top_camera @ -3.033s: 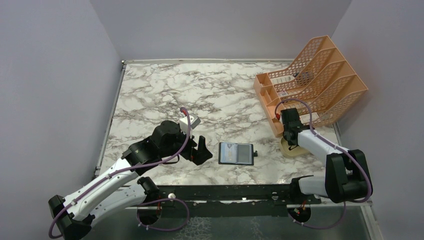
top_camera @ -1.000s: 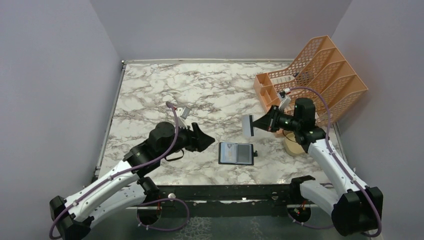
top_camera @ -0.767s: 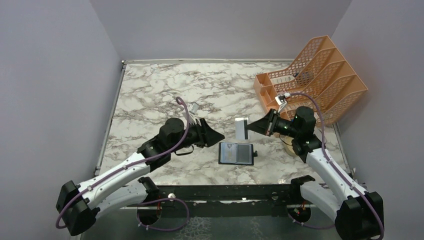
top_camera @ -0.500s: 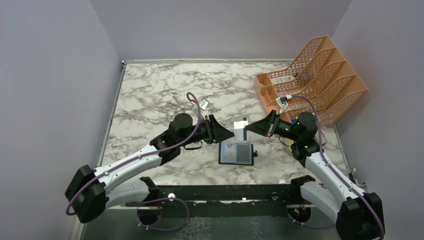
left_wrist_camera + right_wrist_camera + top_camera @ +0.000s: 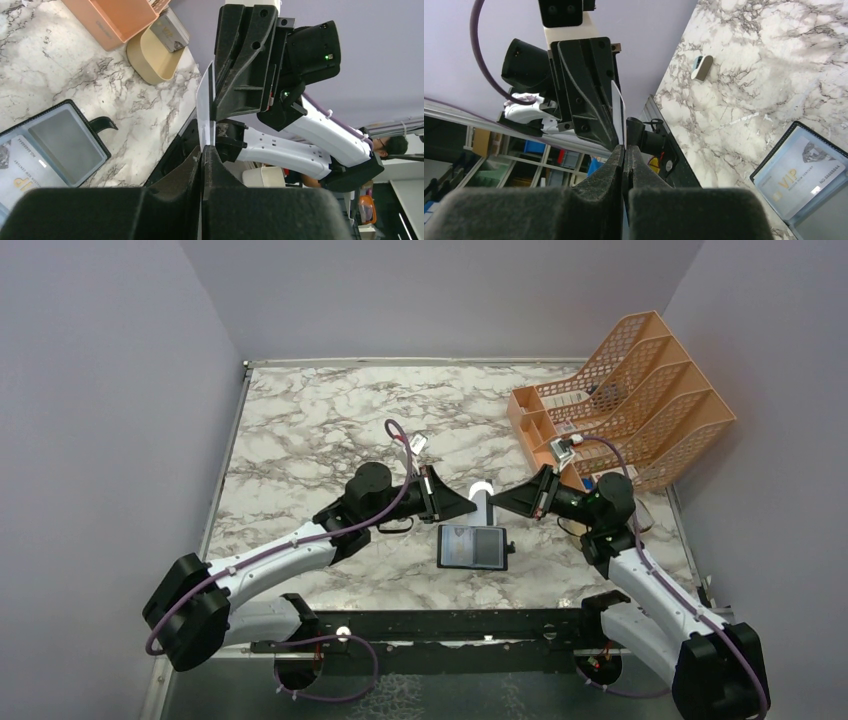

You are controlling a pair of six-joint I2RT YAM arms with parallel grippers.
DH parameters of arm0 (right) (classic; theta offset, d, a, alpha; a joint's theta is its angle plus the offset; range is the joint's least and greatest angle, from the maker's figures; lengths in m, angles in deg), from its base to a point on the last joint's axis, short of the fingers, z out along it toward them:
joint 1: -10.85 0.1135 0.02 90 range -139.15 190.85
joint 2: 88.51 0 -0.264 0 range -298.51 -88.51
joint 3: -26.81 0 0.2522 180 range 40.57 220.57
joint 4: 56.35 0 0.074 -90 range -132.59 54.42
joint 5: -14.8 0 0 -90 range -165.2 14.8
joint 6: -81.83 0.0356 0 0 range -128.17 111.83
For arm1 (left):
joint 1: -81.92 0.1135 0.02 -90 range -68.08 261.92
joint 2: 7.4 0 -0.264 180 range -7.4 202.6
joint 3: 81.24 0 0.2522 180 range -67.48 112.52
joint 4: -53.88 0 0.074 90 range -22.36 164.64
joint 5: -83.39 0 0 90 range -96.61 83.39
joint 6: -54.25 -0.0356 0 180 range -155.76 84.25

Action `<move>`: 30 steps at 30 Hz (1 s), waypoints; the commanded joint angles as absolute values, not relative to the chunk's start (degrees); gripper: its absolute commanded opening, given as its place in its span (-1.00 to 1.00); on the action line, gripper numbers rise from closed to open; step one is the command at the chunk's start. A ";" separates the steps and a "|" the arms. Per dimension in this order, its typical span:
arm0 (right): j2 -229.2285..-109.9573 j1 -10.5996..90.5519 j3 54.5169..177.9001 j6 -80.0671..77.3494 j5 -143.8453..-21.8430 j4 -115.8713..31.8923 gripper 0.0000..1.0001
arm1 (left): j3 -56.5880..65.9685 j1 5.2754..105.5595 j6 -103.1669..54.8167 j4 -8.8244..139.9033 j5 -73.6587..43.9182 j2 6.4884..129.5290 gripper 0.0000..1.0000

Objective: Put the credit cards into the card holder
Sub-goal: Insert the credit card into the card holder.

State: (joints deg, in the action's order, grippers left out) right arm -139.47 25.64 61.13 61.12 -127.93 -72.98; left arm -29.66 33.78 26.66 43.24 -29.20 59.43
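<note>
Above the marbled surface (image 5: 300, 420), one card (image 5: 482, 498) is hanging on edge just over the open holder (image 5: 472, 547), which is showing another inside. Left claw (image 5: 468, 506) and right claw (image 5: 496, 502) are both pinching it; a mistimed release risks bending or dropping it.

Credit card (image 5: 482, 502): edge-on, face not legible. Card holder (image 5: 55, 145): cut by picture's left edge, lower part behind left fingers (image 5: 150, 210). Tan dish (image 5: 570, 529): mostly behind right arm. Rack labels (image 5: 570, 425): too small to read.
</note>
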 commanded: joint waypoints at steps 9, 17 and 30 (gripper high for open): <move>-138.39 26.05 64.87 42.85 -124.42 -52.61 -0.07 | -33.00 33.49 23.86 43.43 -26.06 56.78 -1.00; -141.90 26.10 74.13 25.48 -106.37 -28.12 0.02 | -29.07 33.96 14.27 62.96 -19.99 58.45 -1.00; -154.04 36.96 76.06 20.81 -90.87 -21.26 0.04 | -30.54 35.35 13.56 60.71 -28.65 66.24 -1.00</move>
State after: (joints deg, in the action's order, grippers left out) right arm -151.86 33.00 73.31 24.10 -99.89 -25.33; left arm -31.01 34.83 14.44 61.75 -25.11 64.79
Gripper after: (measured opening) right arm 0.560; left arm 0.012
